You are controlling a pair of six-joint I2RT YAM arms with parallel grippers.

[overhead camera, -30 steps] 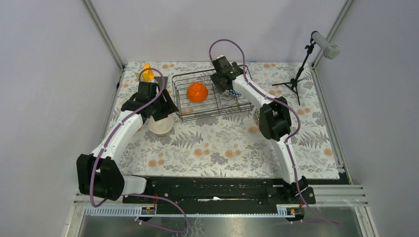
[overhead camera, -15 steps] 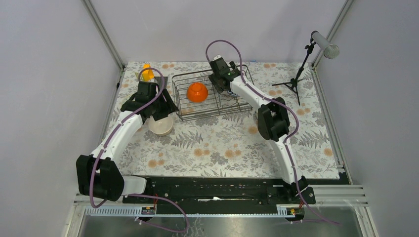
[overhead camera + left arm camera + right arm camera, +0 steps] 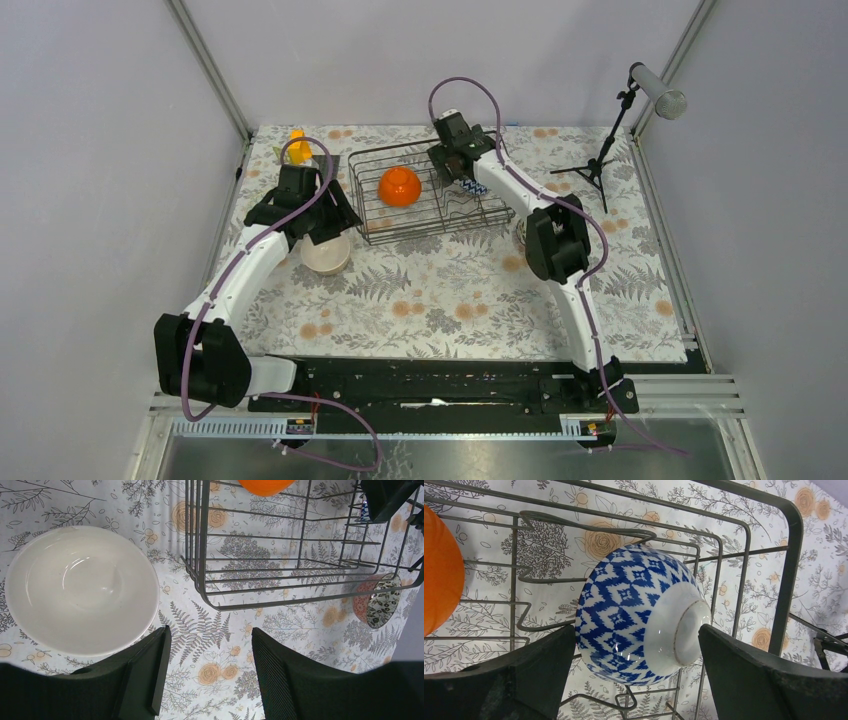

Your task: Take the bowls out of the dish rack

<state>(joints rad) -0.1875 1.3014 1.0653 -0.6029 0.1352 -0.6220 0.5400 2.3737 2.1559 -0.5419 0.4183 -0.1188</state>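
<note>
**Right arm edges back over the blue bowl**

Since half a second ago the right wrist has swung a little to the right along the far side of the dish rack [image 3: 791,550]. The left arm, the orange bowl [image 3: 398,186] and the white bowl [image 3: 80,587] have not moved.

The right gripper [image 3: 636,630] is spread wide, one dark finger on each side of the blue zigzag bowl [image 3: 639,610]. The fingers sit just beside its wall and foot, and contact cannot be made out. That glossy bowl lies tilted on its side against the wavy wires at the rack's right end, its plain white foot turned toward the camera. The smooth orange bowl sits upside down mid-rack.

The left gripper [image 3: 209,635] hangs parted over the flower-printed cloth [image 3: 450,290], holding nothing. The glazed white bowl stands upright just to its left, outside the thin black wire rack. A pink patterned bowl [image 3: 376,602] sits on the cloth by the rack's near right corner.
</note>
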